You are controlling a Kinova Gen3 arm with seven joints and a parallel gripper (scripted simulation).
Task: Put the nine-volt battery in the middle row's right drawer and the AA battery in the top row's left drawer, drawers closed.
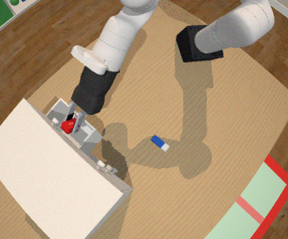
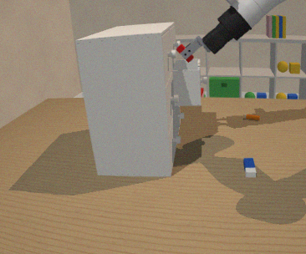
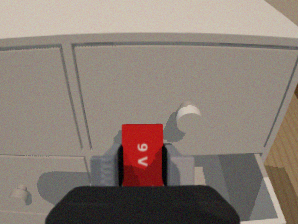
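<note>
The red nine-volt battery point(image 1: 68, 126) point(image 2: 181, 48) point(image 3: 142, 135) is held between the fingers of my gripper point(image 1: 72, 123) point(image 2: 186, 53) point(image 3: 142, 158), tilted. It is close to the top right drawer's front, left of and below its knob point(image 3: 189, 119), above the open drawer. The right drawer of the middle row point(image 2: 187, 88) point(image 3: 273, 199) is pulled well out of the white chest point(image 1: 52, 169) point(image 2: 128, 109) point(image 3: 150, 20). My gripper hides part of its inside. The top left drawer point(image 3: 32, 95) is pushed in. A small orange cylinder point(image 2: 252, 117), possibly the AA battery, lies on the table.
A blue and white block point(image 1: 159, 143) point(image 2: 249, 167) lies on the table in front of the chest. The robot's base point(image 1: 197, 43) stands at the table's far end. A red-bordered green mat point(image 1: 256, 185) is at one side. Shelves stand behind.
</note>
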